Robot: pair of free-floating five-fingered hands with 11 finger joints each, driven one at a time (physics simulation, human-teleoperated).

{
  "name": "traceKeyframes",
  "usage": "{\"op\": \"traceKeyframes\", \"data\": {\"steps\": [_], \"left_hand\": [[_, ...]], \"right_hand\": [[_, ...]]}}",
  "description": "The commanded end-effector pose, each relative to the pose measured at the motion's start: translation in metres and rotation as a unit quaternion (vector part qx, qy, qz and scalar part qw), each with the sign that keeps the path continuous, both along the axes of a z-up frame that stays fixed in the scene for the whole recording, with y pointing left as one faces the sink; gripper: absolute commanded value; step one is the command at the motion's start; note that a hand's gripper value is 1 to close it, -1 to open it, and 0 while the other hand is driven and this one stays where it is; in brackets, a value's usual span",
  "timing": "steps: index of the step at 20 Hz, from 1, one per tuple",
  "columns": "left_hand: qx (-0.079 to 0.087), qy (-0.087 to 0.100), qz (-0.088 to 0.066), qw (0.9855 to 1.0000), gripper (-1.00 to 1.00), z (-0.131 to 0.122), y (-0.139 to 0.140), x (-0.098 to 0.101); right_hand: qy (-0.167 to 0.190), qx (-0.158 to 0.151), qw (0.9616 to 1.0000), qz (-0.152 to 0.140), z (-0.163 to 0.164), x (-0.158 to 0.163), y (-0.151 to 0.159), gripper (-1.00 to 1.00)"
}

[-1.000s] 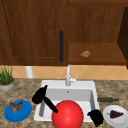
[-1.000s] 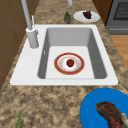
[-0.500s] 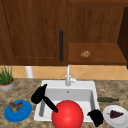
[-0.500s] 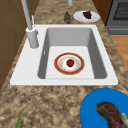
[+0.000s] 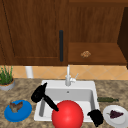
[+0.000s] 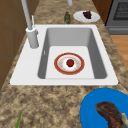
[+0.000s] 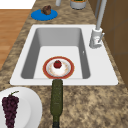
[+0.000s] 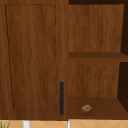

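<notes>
At the sink [image 5: 92, 86], two black hands float above the front of the basin. The left hand [image 5: 38, 93] hangs over the basin's left rim, its fingers [image 5: 51, 103] stretched out straight and slanting down toward the large red ball [image 5: 67, 115] at the sink's front edge; their tips come close to the ball's upper left side, but whether they touch it cannot be told. The hand grips nothing. The right hand [image 5: 96, 117] sits low at the front right corner of the sink, just beside the ball's right side; whether it is open or closed cannot be made out from here.

In the basin, seen from the left side, a red-rimmed plate [image 6: 60, 68] lies flat on the floor with a small red fruit, perhaps a strawberry [image 6: 70, 62], at its middle. The faucet [image 5: 68, 76] stands at the back rim.

On the counter to the left rests a blue plate [image 5: 23, 113] carrying a brown piece of food [image 5: 15, 106], with a potted plant [image 5: 6, 80] behind it. To the right lie a dark green bottle [image 7: 57, 98] on its side, pointing away from the sink, and a white plate [image 7: 30, 105] bearing a bunch of grapes [image 7: 10, 107].

Above, the wall cabinet's door [image 8: 32, 57] is closed, its dark handle [image 8: 61, 97] upright; the open shelf [image 8: 100, 110] beside it holds a small brown lump [image 8: 86, 108].
</notes>
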State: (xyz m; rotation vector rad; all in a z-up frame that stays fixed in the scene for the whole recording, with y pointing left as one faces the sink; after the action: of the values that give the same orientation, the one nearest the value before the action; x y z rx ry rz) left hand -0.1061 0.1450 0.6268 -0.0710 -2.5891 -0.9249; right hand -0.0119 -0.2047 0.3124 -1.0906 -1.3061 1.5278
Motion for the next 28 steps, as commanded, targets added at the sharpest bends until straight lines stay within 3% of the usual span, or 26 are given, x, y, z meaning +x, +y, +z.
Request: {"op": "traceKeyframes", "data": {"steps": [1,4,8,13,19,28], "left_hand": [[-0.031,-0.017,0.033,0.9988,-1.0,0.015,-0.007,0.0],[-0.023,-0.018,0.046,0.9985,-1.0,0.019,-0.011,0.0],[-0.025,-0.026,0.056,0.9978,-1.0,0.03,-0.017,0.0],[-0.045,-0.027,0.07,0.9961,-1.0,0.044,-0.02,0.0],[-0.072,-0.021,0.068,0.9948,-1.0,0.055,-0.022,0.0],[-0.092,-0.02,0.07,0.9931,-1.0,0.066,-0.023,-0.001]], "right_hand": [[0.0,0.0,1.0,0.0,0.0,0.0,0.0,0.0],[0.0,0.0,1.0,0.0,0.0,0.0,0.0,0.0],[0.0,0.0,1.0,0.0,0.0,0.0,0.0,0.0],[0.0,0.0,1.0,0.0,0.0,0.0,0.0,0.0],[0.0,0.0,1.0,0.0,0.0,0.0,0.0,0.0],[0.0,0.0,1.0,0.0,0.0,0.0,0.0,0.0]]}}
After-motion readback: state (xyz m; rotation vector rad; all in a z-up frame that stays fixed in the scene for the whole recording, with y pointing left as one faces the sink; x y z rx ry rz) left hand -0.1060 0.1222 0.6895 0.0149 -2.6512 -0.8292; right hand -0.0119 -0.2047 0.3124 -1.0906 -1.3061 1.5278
